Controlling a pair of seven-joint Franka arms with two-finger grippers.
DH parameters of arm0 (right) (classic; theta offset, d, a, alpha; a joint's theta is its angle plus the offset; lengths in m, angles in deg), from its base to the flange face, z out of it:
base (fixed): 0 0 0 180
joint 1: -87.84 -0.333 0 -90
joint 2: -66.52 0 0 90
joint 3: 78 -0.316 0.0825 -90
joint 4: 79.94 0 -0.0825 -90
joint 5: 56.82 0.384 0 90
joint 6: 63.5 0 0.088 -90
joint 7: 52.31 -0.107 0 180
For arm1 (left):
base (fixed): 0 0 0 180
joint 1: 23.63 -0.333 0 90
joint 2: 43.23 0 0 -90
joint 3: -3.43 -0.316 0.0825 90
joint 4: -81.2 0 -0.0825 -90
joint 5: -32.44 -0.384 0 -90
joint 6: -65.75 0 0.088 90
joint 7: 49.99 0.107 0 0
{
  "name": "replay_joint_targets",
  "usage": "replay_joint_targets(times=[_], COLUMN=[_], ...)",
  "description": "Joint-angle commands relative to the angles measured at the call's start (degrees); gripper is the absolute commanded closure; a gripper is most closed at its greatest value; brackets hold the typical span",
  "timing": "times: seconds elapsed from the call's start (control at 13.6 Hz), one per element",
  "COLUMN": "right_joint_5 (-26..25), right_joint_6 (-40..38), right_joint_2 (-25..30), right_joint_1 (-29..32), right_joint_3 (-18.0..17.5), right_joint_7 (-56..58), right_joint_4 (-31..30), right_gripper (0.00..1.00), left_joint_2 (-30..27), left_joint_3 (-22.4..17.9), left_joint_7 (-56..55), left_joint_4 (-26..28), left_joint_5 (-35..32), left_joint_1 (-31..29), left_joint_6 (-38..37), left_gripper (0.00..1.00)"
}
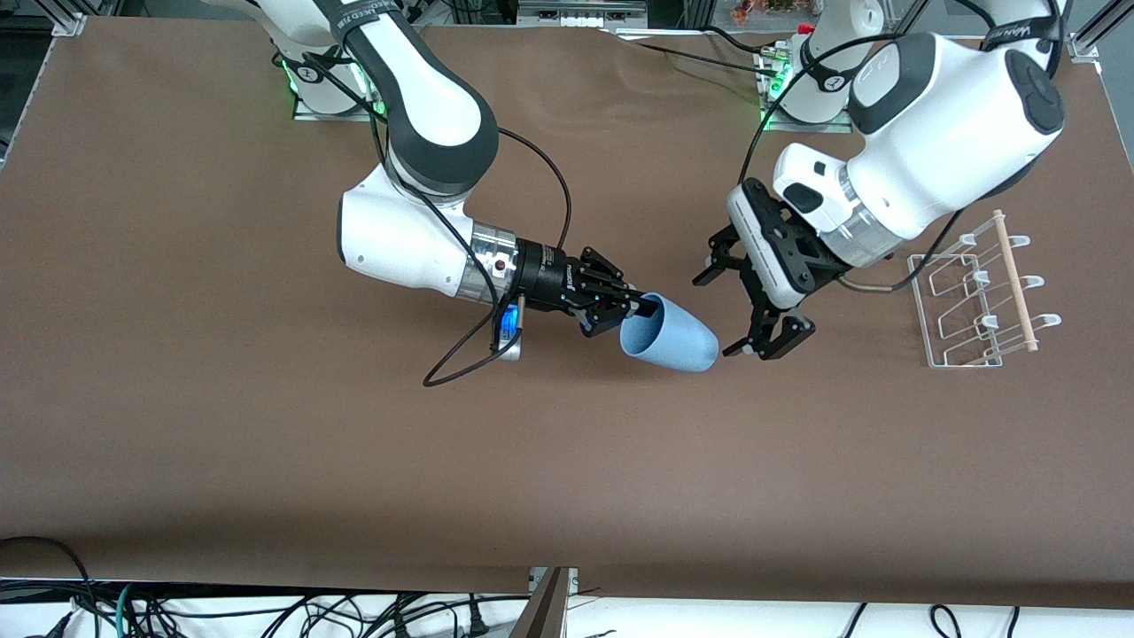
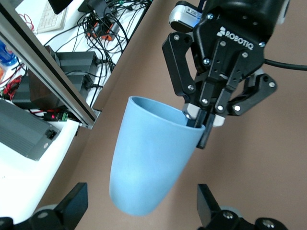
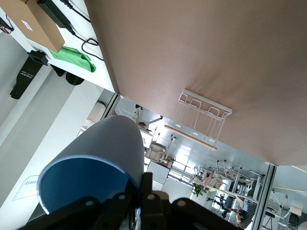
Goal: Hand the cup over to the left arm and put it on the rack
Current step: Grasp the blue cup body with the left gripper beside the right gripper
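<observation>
The light-blue cup [image 1: 671,337] is held on its side above the middle of the table, its base pointing toward the left arm. My right gripper [image 1: 636,308] is shut on the cup's rim, one finger inside and one outside, as the left wrist view [image 2: 204,125] and the right wrist view [image 3: 142,186] show. My left gripper [image 1: 742,306] is open beside the cup's base. In the left wrist view its fingertips [image 2: 73,203] stand on either side of the cup [image 2: 146,163] without touching it. The white wire rack [image 1: 977,299] with its wooden dowel stands at the left arm's end of the table.
The brown table [image 1: 266,443] is bare around both arms. A black cable [image 1: 461,359] loops from the right wrist back to its arm. The rack [image 3: 204,115] and the cup [image 3: 103,153] also show in the right wrist view.
</observation>
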Motion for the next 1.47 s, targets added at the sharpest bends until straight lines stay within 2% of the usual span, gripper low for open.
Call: replay_joint_targets(times=[0.0,0.29,0.37,0.44,0.59,0.66,0.95,1.03,1.1,1.18,1.4], right_joint_5=[1.1,1.0,1.1,1.1,1.0,1.1,1.1,1.1,1.0,1.0,1.0], right_joint_6=[1.9,3.0,3.2,3.2,3.4,3.4,3.4,3.4,3.4,3.4,1.5], right_joint_2=[-1.1,-1.3,-1.3,-1.4,-1.5,-1.5,-1.7,-1.6,-1.6,-1.6,-1.0], right_joint_1=[-1.1,-1.7,-1.7,-1.7,-1.7,-1.7,-1.6,-1.6,-1.6,-1.2,0.6], right_joint_3=[0.4,0.5,0.5,0.5,0.5,0.5,0.5,0.5,0.5,0.6,0.9], right_joint_7=[-0.9,-0.8,-0.8,-0.6,-0.6,-0.6,-0.6,-0.6,-0.6,-0.6,-1.2], right_joint_4=[1.9,1.9,1.9,1.9,1.9,1.9,1.9,1.9,1.9,2.1,2.5], right_gripper=[1.0,1.0,1.0,1.0,1.0,1.0,1.0,0.6,0.27,0.0,0.0], left_joint_2=[2.5,5.7,6.1,6.2,6.2,6.2,6.1,6.0,5.9,5.9,4.7], left_joint_3=[0.1,0.2,0.2,0.2,0.2,0.2,0.2,0.1,0.2,0.1,-0.2], left_joint_7=[2.2,6.5,7.0,7.4,7.6,7.6,7.1,7.0,7.0,7.0,6.3], left_joint_4=[-2.4,-2.5,-2.5,-2.6,-2.5,-2.5,-2.5,-2.5,-2.5,-2.6,-2.6], left_joint_5=[0.7,1.1,1.1,1.1,1.1,1.1,1.2,1.2,1.2,1.2,1.1], left_joint_1=[1.5,2.1,2.1,2.1,2.1,2.1,1.8,1.7,1.5,1.4,0.2], left_joint_6=[0.6,4.0,4.1,4.1,4.1,4.0,3.4,3.2,3.0,2.2,-4.0], left_gripper=[0.0,0.0,0.08,0.23,0.7,0.8,0.82,0.82,0.81,0.81,0.81])
